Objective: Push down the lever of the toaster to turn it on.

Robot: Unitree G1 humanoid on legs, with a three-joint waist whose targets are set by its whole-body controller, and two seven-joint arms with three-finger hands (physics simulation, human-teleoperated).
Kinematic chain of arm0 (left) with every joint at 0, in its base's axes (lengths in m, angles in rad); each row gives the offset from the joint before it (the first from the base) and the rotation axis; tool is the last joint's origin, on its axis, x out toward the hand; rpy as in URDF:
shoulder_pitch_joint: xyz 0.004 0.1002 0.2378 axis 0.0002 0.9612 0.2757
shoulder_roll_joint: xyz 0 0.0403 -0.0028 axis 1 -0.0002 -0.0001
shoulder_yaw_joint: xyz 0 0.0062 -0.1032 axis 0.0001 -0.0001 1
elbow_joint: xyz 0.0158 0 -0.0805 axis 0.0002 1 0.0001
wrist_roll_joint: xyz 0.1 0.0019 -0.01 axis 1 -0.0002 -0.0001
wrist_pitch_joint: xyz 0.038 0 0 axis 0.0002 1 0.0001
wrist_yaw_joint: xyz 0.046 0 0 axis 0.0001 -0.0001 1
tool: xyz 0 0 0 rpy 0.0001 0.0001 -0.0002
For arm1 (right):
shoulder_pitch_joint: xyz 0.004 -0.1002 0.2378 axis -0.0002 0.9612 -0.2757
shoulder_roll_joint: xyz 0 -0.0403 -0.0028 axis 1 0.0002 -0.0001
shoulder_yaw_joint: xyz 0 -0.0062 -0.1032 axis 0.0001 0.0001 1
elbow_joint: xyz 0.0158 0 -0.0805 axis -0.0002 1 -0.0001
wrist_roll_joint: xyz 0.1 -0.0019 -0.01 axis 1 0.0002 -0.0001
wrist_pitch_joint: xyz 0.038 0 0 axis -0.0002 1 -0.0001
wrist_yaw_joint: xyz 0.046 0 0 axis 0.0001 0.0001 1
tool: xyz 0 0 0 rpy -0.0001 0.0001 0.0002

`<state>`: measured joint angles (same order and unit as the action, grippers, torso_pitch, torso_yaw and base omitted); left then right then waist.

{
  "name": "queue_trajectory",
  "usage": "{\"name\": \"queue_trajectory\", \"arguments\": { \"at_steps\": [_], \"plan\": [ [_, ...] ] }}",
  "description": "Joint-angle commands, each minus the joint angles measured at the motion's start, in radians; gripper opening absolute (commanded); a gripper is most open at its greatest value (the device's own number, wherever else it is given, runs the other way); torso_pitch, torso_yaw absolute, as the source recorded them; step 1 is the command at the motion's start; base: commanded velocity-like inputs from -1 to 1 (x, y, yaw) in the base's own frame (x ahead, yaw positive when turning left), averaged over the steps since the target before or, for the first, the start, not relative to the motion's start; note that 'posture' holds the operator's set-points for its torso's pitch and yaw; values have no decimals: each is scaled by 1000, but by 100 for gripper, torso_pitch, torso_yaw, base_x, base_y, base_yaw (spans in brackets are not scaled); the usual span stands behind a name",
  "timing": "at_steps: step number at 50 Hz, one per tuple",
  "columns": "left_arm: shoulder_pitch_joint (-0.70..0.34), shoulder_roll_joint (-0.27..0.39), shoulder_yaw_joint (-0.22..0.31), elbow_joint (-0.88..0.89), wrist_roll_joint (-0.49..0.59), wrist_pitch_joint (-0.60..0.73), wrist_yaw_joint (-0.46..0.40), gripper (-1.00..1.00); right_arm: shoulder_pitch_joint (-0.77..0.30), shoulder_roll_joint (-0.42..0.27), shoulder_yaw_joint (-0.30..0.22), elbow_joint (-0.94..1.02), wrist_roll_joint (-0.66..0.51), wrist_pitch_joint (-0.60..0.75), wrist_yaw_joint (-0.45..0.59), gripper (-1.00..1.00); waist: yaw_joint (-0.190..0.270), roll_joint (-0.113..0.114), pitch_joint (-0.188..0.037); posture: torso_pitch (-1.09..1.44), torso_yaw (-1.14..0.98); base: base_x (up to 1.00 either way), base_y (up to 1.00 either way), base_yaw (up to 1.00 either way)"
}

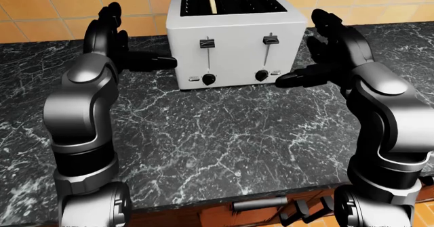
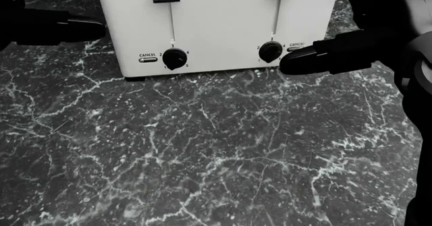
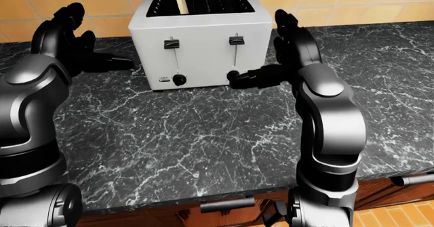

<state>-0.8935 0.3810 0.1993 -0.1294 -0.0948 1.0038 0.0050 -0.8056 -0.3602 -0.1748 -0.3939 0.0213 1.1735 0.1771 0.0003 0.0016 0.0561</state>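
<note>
White 4-slot toaster point(image 1: 234, 39) sits upright on dark marbled tabletop point(image 1: 224, 140), near the orange tiled wall point(image 1: 61, 3) at top of left-eye view. A thin yellowish slice point(image 1: 211, 1) sticks up from a slot at the toaster's left end. Two black levers on its face: left lever point(image 1: 207, 43) and right lever point(image 1: 270, 39), both high in their slots, i.e. not pushed down. Below each, a black dial point(image 2: 174, 58) w/ a small CANCEL button point(image 2: 148, 59) beside it.

Left robot hand point(image 1: 118, 44) is raised just left of the toaster, fingers spread, one finger pointing toward its side wall; contact can't be told. Right robot hand point(image 1: 325, 59) is also spread, holding nothing, just right of the toaster; one finger point(image 2: 324, 56) points in at the lower right corner of the face, tip overlapping the right CANCEL button in head view. Drawer handle point(image 3: 227, 204) shows below tabletop edge.
</note>
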Motion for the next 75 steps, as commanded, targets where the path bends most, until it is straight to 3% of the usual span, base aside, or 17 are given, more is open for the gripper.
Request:
{"name": "queue_trajectory", "arguments": {
  "at_steps": [1,6,18,33,42,52,62,75],
  "plan": [
    [-34,17,11,-41,4,-39,9,100,-38,-11,-11,-37,-5,-40,-3,100,1,-3,-39,0,0,0,0,0],
    [-24,20,12,-50,0,-26,6,100,-43,-12,-11,-46,-6,-27,-1,100,1,-5,-39,-1,0,0,0,0],
    [-11,17,12,-66,-3,-26,11,100,-33,-8,-15,-57,-5,-29,1,100,-1,-4,-68,-8,0,0,0,0],
    [-18,19,11,-72,0,-17,10,100,-35,-12,-11,-52,-7,-29,2,100,3,-3,-119,-16,0,0,0,0],
    [-23,19,8,-66,7,-23,5,100,-62,10,25,32,-34,-84,7,100,4,0,-160,-21,0,0,0,0],
    [-27,15,9,-57,14,-43,11,100,-186,81,93,273,-85,-204,27,100,1,9,-178,-21,0,0,0,0],
    [-22,21,18,-48,-3,-43,20,100,-277,174,125,513,-118,-348,26,100,0,19,-186,-21,0,0,0,0],
    [-24,30,23,-44,-21,-40,28,100,-396,273,166,692,-145,-430,23,100,-5,29,-200,-21,0,0,0,0]
  ]
}}
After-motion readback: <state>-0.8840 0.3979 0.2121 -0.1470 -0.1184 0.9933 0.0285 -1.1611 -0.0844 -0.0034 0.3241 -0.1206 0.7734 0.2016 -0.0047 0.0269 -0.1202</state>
